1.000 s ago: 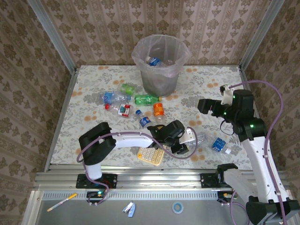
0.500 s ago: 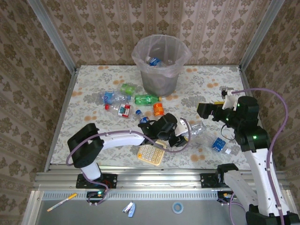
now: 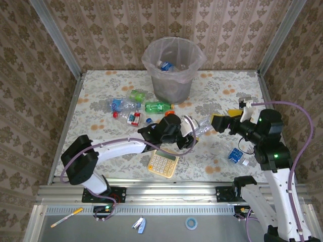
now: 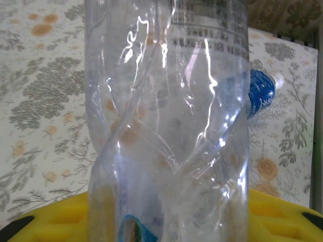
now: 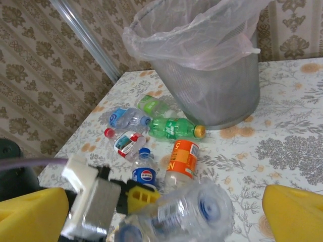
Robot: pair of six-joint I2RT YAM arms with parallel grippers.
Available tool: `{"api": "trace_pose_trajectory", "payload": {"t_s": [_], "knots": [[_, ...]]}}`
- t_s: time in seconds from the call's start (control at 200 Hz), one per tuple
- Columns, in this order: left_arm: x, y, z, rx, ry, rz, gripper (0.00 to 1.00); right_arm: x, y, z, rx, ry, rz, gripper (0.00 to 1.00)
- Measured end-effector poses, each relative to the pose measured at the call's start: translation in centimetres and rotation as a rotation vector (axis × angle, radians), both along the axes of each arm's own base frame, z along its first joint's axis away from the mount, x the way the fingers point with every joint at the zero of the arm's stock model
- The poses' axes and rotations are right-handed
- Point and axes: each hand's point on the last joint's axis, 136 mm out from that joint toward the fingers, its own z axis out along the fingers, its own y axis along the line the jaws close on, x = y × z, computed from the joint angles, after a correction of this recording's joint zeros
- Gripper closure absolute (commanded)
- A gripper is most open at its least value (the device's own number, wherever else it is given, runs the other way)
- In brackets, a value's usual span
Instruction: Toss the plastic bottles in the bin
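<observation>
The left gripper [image 3: 192, 133] is clamped on a crushed clear bottle [image 3: 205, 128], which it holds above the floral table [image 3: 101, 133], right of centre and well short of the bin [image 3: 174, 70]. In the left wrist view this bottle stands upright between the yellow pads [image 4: 282, 212], its wall creased and twisted. The right gripper [image 3: 226, 117] sits just beside the bottle's far end with its jaws spread wide and nothing between them; its yellow fingers [image 5: 30, 212] frame the bottle's base end in the right wrist view. The bin stands at the back of the table, lined with a pinkish bag, with at least one bottle inside. Loose bottles lie in front of it to the left: a green bottle [image 5: 174, 127], an orange one [image 5: 182, 157], a blue-labelled Pepsi bottle [image 5: 144, 174], a red-labelled bottle [image 5: 126, 142] and a clear blue-labelled one [image 5: 123, 117]. Another blue bottle [image 3: 234, 155] lies near the right arm. A yellow calculator [image 3: 162, 164] rests near the front edge.
</observation>
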Motion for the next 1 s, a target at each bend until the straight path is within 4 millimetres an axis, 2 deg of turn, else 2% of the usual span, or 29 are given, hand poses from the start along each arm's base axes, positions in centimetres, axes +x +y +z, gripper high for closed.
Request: {"api": "trace_pose_trajectory", "payload": {"t_s": [0.38,0.745,1.0], "knots": [[3.9,3.9,6.2,-0.124,-0.077,0.123,0.53,-0.4,0.3,-1.4,0.024,0.03,0.014,0.0],[7.9,10.3,12.8,-0.285,-0.165,0.319,0.53,-0.5,0.6,-3.1,0.036,0.075,0.027,0.0],[8.8,13.3,18.2,-0.421,-0.262,0.388,0.52,-0.5,0.8,-3.9,0.041,0.095,0.04,0.0]]}}
